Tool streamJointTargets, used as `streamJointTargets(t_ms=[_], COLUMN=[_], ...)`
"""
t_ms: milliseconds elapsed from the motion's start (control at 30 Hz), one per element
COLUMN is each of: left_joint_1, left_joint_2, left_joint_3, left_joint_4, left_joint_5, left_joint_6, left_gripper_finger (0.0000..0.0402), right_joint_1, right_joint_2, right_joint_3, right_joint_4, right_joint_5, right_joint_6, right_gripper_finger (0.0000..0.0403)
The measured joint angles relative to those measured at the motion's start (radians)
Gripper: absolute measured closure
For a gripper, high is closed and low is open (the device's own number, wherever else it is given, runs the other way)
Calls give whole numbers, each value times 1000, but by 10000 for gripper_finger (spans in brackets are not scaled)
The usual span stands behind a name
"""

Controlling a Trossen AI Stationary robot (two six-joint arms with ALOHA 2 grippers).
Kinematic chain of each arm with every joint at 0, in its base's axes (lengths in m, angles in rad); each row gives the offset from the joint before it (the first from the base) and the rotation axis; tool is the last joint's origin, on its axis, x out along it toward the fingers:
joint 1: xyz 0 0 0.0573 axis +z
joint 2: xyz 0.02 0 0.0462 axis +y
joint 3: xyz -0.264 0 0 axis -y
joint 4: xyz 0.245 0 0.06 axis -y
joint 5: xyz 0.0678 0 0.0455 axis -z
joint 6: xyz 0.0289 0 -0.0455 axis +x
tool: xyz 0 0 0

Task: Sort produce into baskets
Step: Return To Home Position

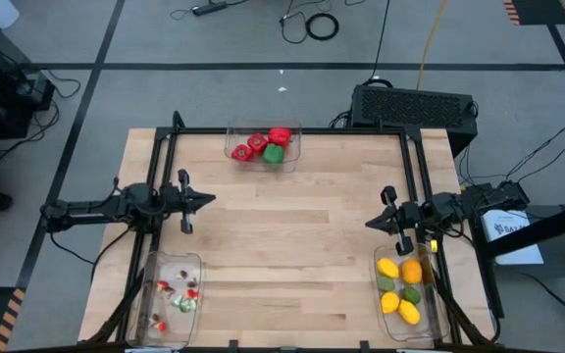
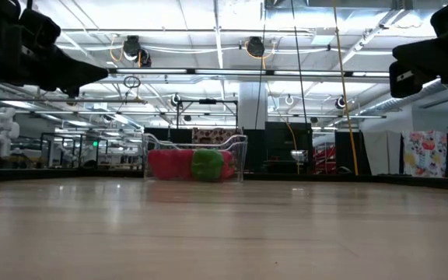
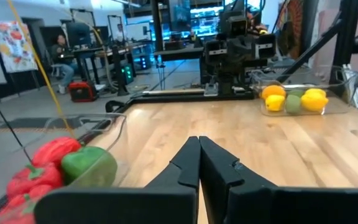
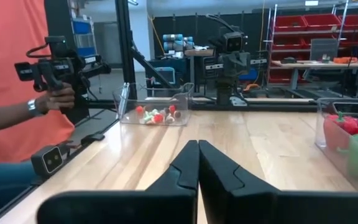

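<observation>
both arms sit pulled in at the sides of the worktop (image 1: 292,216). the left pincer (image 1: 207,199) is clenched on nothing, and the right pincer (image 1: 372,223) is the same. each wrist view shows the two dark fingers pressed together.

all the produce i can see lies in a bin. the red peppers (image 1: 279,135) and a green pepper (image 1: 274,154) are in the far bin (image 1: 263,126). the lemons (image 1: 387,268), an orange (image 1: 411,272) and two limes (image 1: 412,294) are in the near right bin (image 1: 436,304). the tiny bits (image 1: 179,299) are in the near left bin (image 1: 170,265). i see nothing loose on the wood between them, so the sort looks done to me.

if i had to lift anything again, i'd expect these toys to be light, stiff and smooth. a lemon could squirt out of a pinch, so i'd close across its fat middle. a pepper i'd take across the lobed body. the bits need fingertips only. the clear bins look thin-walled and light, so a nudge could slide them.
</observation>
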Motion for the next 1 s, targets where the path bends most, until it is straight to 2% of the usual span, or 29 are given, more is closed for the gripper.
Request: streamJointTargets(t_ms=[100, 300, 567, 1000], left_joint_1=[0, 0, 0, 0], left_joint_2=[0, 0, 0, 0], left_joint_3=[0, 0, -1, -1], left_joint_4=[-1, -1, 0, 12], left_joint_5=[-1, -2, -5, -7], left_joint_6=[-44, -23, -22, -22], left_gripper_finger=[388, 384, 382, 382], right_joint_1=[0, -50, -153, -177], right_joint_2=[0, 0, 0, 0], right_joint_3=[0, 0, 0, 0], right_joint_4=[0, 3, -11, -16], right_joint_5=[4, 29, -88, -99], right_joint_6=[-18, -63, -48, -43], right_gripper_finger=[403, 403, 403, 403])
